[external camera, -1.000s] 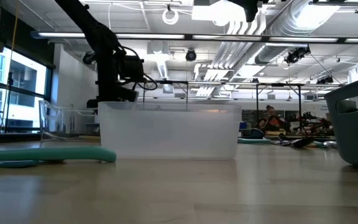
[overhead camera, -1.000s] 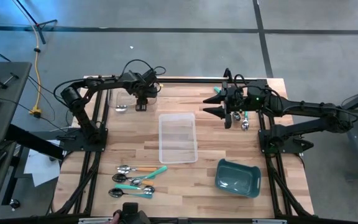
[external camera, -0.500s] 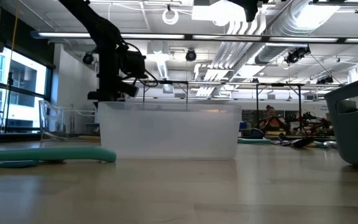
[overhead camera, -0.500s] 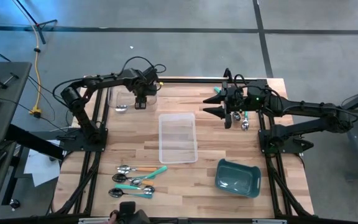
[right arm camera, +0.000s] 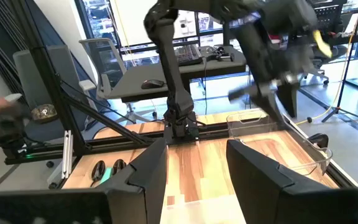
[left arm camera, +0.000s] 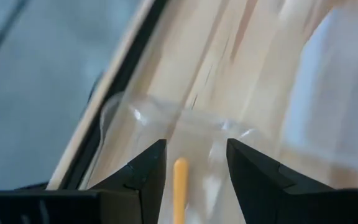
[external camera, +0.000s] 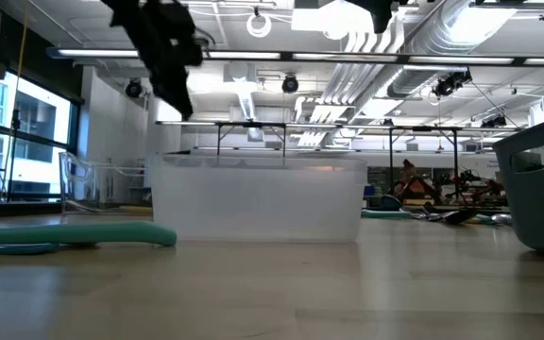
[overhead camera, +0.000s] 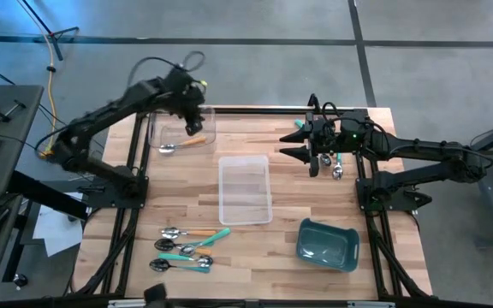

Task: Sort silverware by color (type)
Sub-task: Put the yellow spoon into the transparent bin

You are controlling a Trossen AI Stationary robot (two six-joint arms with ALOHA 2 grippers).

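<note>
An orange-handled spoon (overhead camera: 181, 145) lies flat in the small clear tray (overhead camera: 205, 128) at the table's far left; its handle (left arm camera: 180, 186) shows between my left fingers, well below them. My left gripper (overhead camera: 193, 122) is open and hovers above that tray, raised high (external camera: 173, 57). Several spoons with orange and teal handles (overhead camera: 187, 248) lie near the table's near edge. Two more spoons (overhead camera: 336, 167) lie by my right gripper (overhead camera: 311, 156), which is open and waits over the far right of the table.
A larger clear tray (overhead camera: 245, 190) stands at the table's middle, and a teal bin (overhead camera: 328, 243) sits near the near right corner. A teal handle (overhead camera: 299, 125) lies at the far edge by the right arm. Bare wood lies between the trays.
My left gripper has risen from down at the small clear tray to well above it, drifting slightly toward the far edge. The orange-handled spoon, earlier covered by the gripper, now lies uncovered in that tray.
</note>
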